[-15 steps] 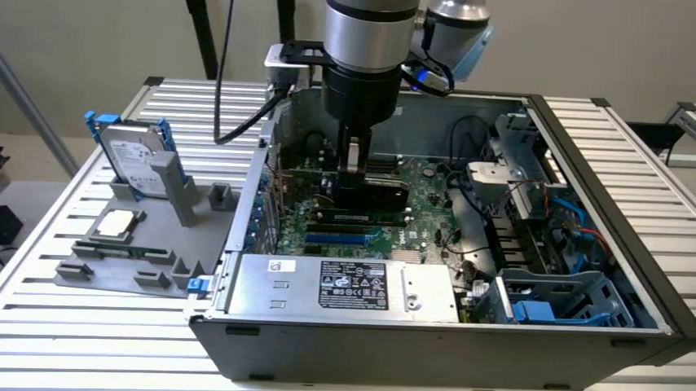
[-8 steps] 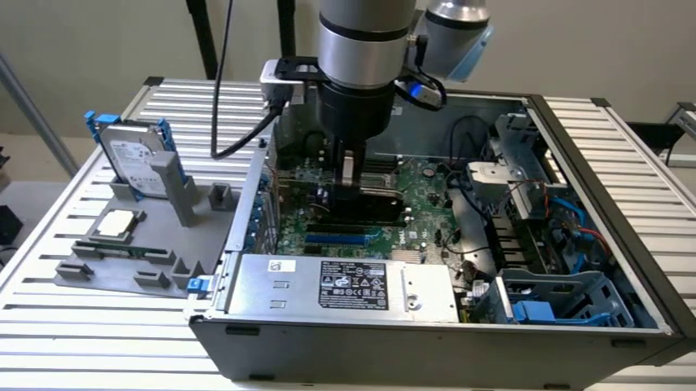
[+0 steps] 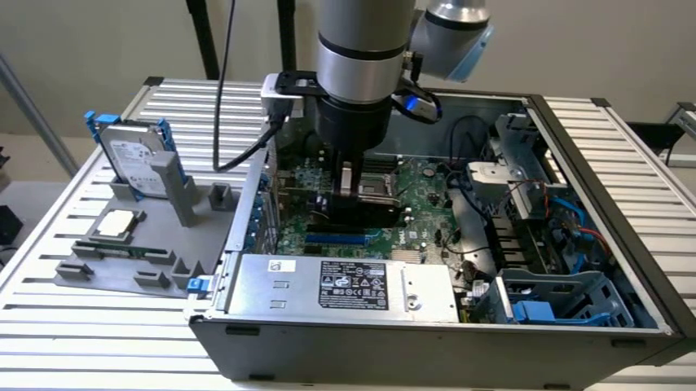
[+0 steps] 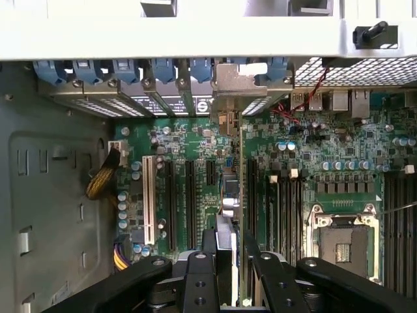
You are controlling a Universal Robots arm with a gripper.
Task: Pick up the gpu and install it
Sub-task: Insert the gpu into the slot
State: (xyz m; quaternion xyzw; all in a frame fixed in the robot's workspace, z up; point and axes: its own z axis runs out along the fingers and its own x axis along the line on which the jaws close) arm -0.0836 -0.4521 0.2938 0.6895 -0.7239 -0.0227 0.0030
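Tool (image 4: 229,264) is clenching gpu (image 3: 350,213), standing on edge inside PC case (image 3: 435,346) over mobo (image 4: 189,169). Long axis pointing at rear slots, silver bracket (image 4: 238,85) end leading. Black shroud, thin green PCB edge showing.

My work lies on a silver table of ribbed aluminium slats (image 3: 65,326), which runs out to both sides of the exterior view. Behind it rises a plain beige wall (image 3: 98,41), lit evenly, with no hard shadow. Two black upright poles (image 3: 202,37) stand before that wall. On the exterior view's left a thin grey metal bar (image 3: 33,114) slants above a pale floor (image 3: 24,183).
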